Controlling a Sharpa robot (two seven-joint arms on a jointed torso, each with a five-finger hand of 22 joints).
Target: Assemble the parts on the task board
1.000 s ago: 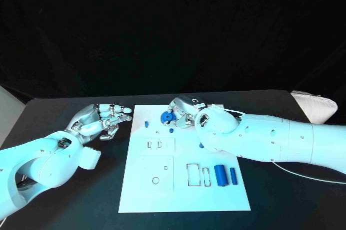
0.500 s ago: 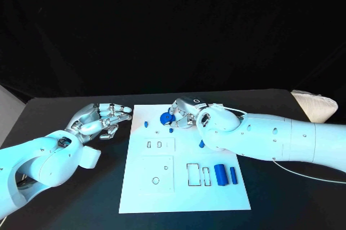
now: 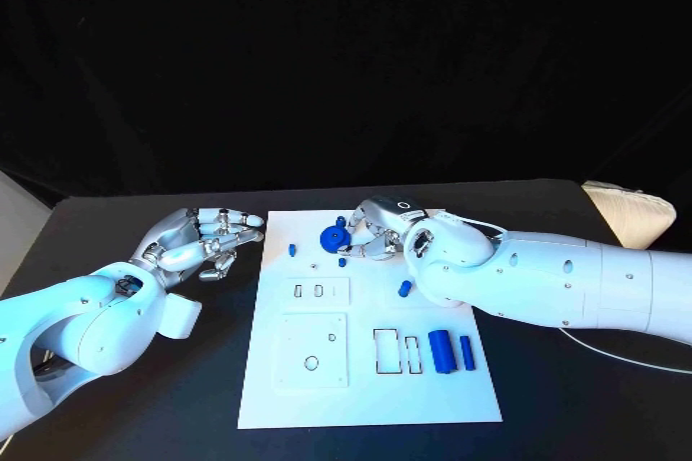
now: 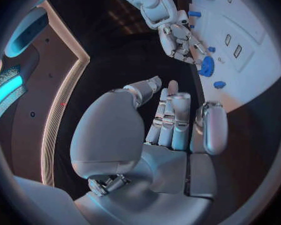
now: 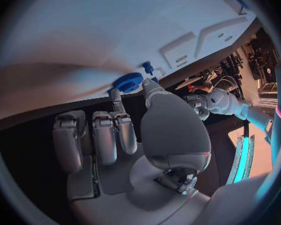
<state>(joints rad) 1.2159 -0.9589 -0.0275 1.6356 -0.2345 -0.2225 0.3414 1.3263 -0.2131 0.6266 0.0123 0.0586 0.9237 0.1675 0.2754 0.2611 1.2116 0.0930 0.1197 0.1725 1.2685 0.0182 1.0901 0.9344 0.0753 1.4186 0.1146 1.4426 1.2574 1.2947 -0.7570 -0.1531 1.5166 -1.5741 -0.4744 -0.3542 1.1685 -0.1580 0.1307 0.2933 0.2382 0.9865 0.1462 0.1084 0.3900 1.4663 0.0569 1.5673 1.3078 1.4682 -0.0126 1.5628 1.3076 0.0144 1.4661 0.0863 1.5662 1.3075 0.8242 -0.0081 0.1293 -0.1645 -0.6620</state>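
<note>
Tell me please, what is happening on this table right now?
The right robot hand is at the far end of the white task board, its fingers on a round blue gear-like part. The left robot hand hovers beside the board's left edge, holding nothing. Two blue cylinders lie unplaced nearer the robot.

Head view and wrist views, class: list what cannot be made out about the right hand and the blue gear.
- Head view: the right hand covers part of the gear; its seating on the board is hidden.
- Right wrist view: fingers hide the contact with the gear.
- Left wrist view: gear too small to judge the grip.
</note>
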